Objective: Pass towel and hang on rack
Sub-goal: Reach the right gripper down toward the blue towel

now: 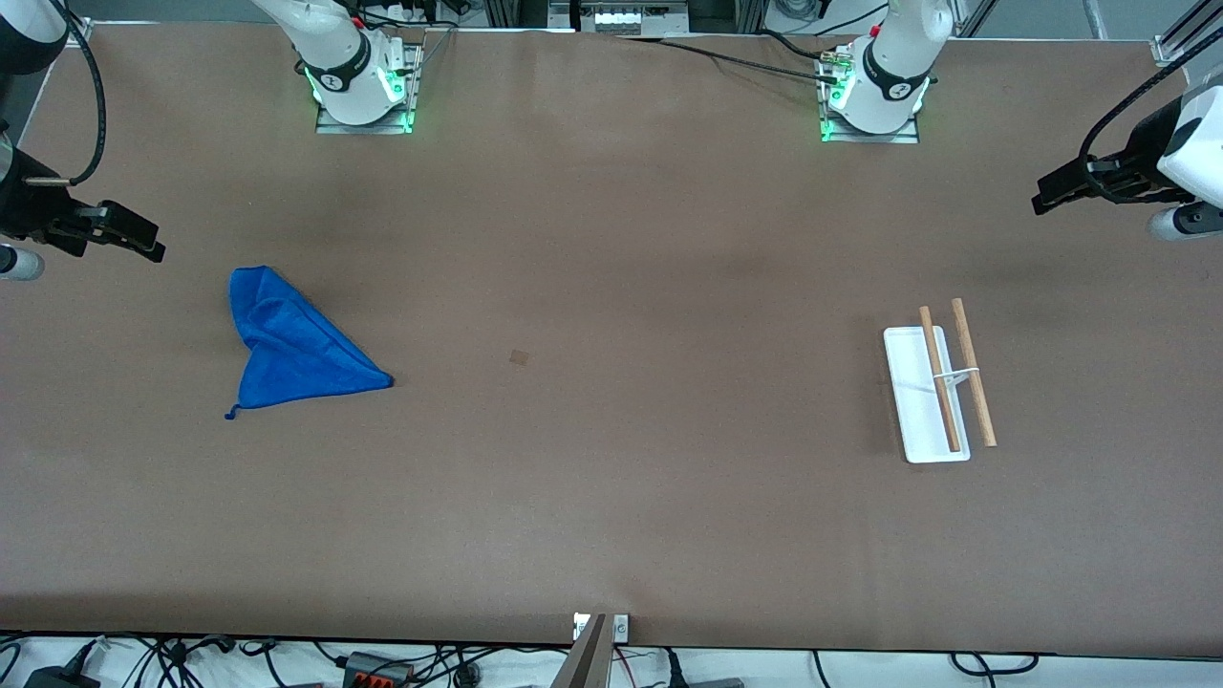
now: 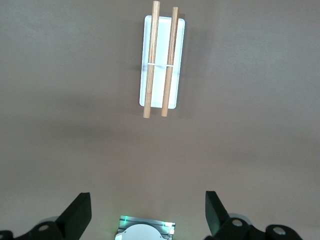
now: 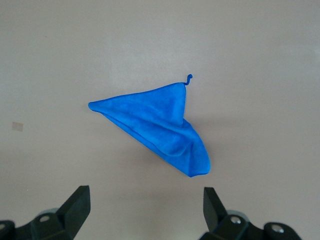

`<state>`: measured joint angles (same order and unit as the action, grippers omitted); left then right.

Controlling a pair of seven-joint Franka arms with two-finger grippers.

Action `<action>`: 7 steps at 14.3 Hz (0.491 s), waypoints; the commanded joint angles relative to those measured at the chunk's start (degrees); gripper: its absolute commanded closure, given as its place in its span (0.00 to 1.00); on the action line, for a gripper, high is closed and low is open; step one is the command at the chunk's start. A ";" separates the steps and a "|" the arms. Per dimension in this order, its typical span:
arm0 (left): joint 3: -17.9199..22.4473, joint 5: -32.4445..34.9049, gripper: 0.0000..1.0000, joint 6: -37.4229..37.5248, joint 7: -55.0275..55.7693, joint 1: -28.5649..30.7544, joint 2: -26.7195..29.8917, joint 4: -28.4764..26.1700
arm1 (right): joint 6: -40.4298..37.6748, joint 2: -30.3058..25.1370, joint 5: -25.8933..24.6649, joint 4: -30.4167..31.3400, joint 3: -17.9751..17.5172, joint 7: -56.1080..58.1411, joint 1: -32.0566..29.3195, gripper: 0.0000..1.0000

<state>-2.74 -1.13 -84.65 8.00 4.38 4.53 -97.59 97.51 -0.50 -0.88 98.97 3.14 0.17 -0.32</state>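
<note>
A soft, matt blue cloth towel [image 1: 291, 349] is seen; the rack [image 1: 938, 390] is made of smooth white base and light-brown wooden rods, on a matt brown table [image 1: 611, 478].

I am working in a robotics lab: arm bases [image 1: 363, 81] bolted to a brown table [image 1: 611, 516], cables [image 1: 382, 664] trailing along its edge.

Brown table [image 1: 611, 497] lying evenly lit, with black cables [image 1: 382, 664] trailing along its near edge.

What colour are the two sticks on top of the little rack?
Light brown wood, over the rack's white base. The left wrist view shows the rods best.
</note>
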 commanded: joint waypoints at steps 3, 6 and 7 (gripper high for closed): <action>-0.07 -1.68 0.00 0.71 -1.14 0.19 -1.01 2.06 | 1.10 -1.52 0.26 1.84 -0.24 1.24 -0.55 0.00; -0.07 -1.77 0.00 0.80 -1.05 0.45 -1.10 2.06 | 1.01 -1.52 0.35 1.58 -0.24 1.24 -0.47 0.00; -0.07 -1.86 0.00 0.80 -1.05 0.54 -1.10 2.06 | 0.58 -1.09 0.35 1.49 -0.24 1.24 -0.47 0.00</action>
<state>-2.78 -1.84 -84.70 7.98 4.36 4.53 -97.49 97.65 -0.51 -0.88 99.09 3.14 0.39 -0.35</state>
